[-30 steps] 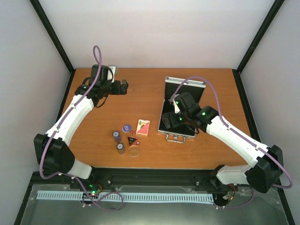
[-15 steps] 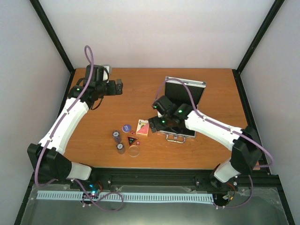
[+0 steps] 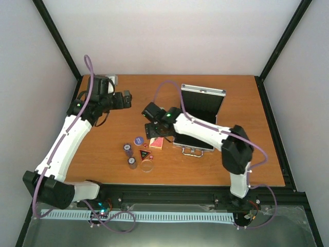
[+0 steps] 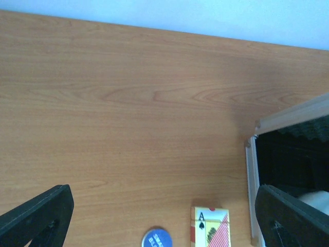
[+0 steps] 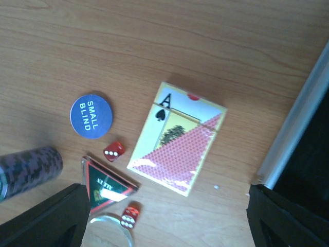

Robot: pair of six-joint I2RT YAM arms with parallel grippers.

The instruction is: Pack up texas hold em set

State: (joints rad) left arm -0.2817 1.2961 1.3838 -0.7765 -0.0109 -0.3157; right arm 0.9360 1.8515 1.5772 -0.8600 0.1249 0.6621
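Right hand (image 5: 165,206) open, fingers spread above one card box (image 5: 177,139) lying flat on table (image 3: 247,154). Near the box: one blue token (image 5: 91,116), two red dice (image 5: 113,151), one triangle token (image 5: 105,184), one clear disc (image 3: 147,165), two chip stacks (image 3: 128,149). One open case (image 3: 202,105) just beside box. Left hand (image 3: 127,99) open, empty, well apart.

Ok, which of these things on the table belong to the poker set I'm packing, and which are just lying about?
Belong: open silver case, card box, small-blind token, triangular token, two red dice, two chip stacks, clear disc.
Lying about: no stray item shows; only the table itself.
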